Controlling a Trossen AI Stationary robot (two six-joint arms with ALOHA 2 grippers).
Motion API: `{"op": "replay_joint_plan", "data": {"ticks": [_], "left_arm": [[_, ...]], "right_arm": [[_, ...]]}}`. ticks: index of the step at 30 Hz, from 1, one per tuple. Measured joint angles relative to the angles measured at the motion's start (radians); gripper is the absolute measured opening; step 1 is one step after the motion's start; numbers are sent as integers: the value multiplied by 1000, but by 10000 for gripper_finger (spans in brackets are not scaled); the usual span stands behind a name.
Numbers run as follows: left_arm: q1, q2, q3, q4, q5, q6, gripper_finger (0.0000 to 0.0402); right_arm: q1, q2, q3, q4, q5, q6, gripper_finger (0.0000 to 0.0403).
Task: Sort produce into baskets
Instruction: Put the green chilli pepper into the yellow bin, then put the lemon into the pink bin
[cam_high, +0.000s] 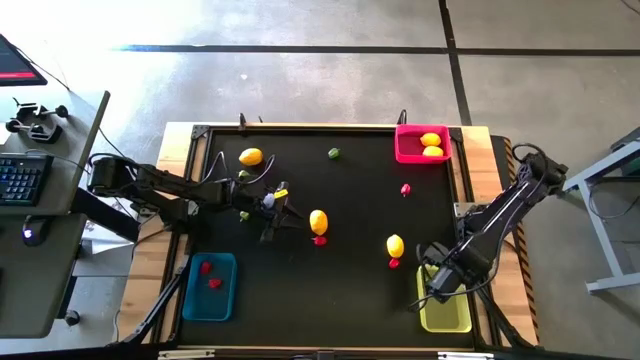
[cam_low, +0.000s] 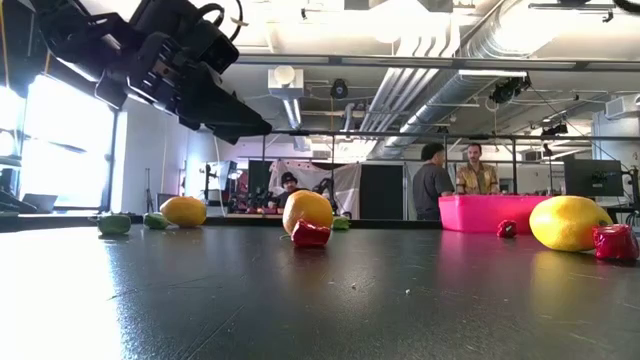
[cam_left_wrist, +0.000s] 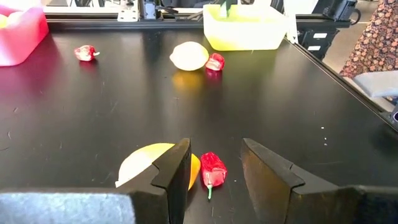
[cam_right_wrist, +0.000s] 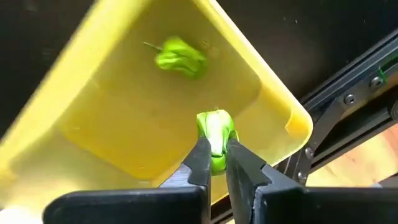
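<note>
The right end effector (cam_right_wrist: 214, 163), clenched on a green piece (cam_right_wrist: 215, 134), hangs over the yellow basket (cam_right_wrist: 124, 143). The left end effector (cam_left_wrist: 214, 163), released, is raised above the table, short of a red piece (cam_left_wrist: 212, 170) with a lemon (cam_left_wrist: 146, 163) at its nine o'clock; closing on that piece may nudge the lemon.

floor: grey concrete (cam_high: 330, 85) | ceiling: exposed ducts (cam_low: 430, 45) | left: bright window (cam_low: 70, 140)

The gap between the spread fingers of the left gripper (cam_left_wrist: 214, 180) is lined up on a red pepper (cam_left_wrist: 212, 170), and one finger's path is crowded by a lemon (cam_left_wrist: 155, 163) touching that pepper; open black table (cam_high: 350, 200) is left beyond; the yellow-green basket (cam_right_wrist: 124, 137) is entered by the right gripper (cam_right_wrist: 214, 155); one green piece (cam_right_wrist: 179, 55) lies inside.
</note>
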Motion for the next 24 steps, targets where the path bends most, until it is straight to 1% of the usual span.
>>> {"op": "replay_joint_plan", "data": {"ticks": [5,8,13,19,24], "left_arm": [[0,0,0,3,0,9,131],[0,0,0,2,0,11,131],[0,0,0,2,0,11,131],[0,0,0,1,0,11,131],[0,0,0,1,0,11,131]], "right_arm": [[0,0,-68,50,-4,0,15],[0,0,-104,79,-18,13,27],[-1,0,-141,97,-64,49,69],[-1,0,-141,96,-60,50,127],[-1,0,-141,88,-56,41,157]]}}
